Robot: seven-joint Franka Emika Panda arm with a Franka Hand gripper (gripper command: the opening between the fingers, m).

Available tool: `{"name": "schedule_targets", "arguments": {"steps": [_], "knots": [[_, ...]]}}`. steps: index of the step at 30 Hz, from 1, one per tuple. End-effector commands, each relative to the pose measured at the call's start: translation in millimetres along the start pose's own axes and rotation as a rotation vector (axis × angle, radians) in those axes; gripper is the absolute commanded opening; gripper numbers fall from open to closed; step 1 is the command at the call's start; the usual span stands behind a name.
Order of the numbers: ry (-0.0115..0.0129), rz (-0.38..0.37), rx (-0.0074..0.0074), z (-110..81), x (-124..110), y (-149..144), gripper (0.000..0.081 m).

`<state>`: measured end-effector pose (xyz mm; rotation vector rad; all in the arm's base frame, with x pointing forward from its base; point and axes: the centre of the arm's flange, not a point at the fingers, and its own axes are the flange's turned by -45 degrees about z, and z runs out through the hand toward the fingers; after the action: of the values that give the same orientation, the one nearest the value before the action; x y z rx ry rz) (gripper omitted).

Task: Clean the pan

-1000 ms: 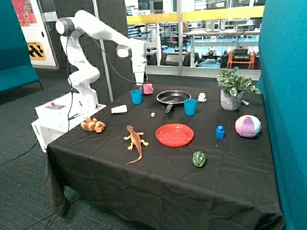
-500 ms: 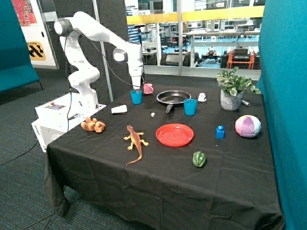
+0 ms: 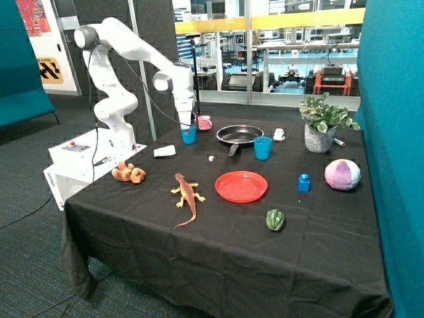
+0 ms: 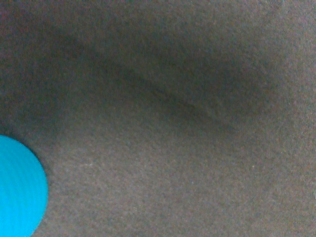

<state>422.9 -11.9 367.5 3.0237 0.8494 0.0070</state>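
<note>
The black pan sits at the back of the table, its short handle pointing toward the red plate. My gripper hangs low just above a blue cup, well to the side of the pan. The wrist view shows only black tablecloth and the rim of the blue cup. A flat white pad lies on the cloth near the blue cup.
A second blue cup stands by the pan. Also on the table are a small white cup, a potted plant, a ball, a blue block, a green pepper, a toy lizard and a plush toy.
The arm has come down a little, so the gripper now sits lower over the blue cup.
</note>
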Motion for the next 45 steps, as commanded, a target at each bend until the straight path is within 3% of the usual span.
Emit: {"name": "schedule_targets", "arguments": {"steps": [1,18,32,45], "knots": [[-0.004,-0.002,0.002,12.5,-2,8,0.0711],[-0.004,-0.027,0.0021,33.5,-27,14,0.0754],[-0.004,-0.033,0.0021,52.7,-72,4,0.0713],[-0.004,-0.044,0.0021,57.7,-78,-3,0.07]]}}
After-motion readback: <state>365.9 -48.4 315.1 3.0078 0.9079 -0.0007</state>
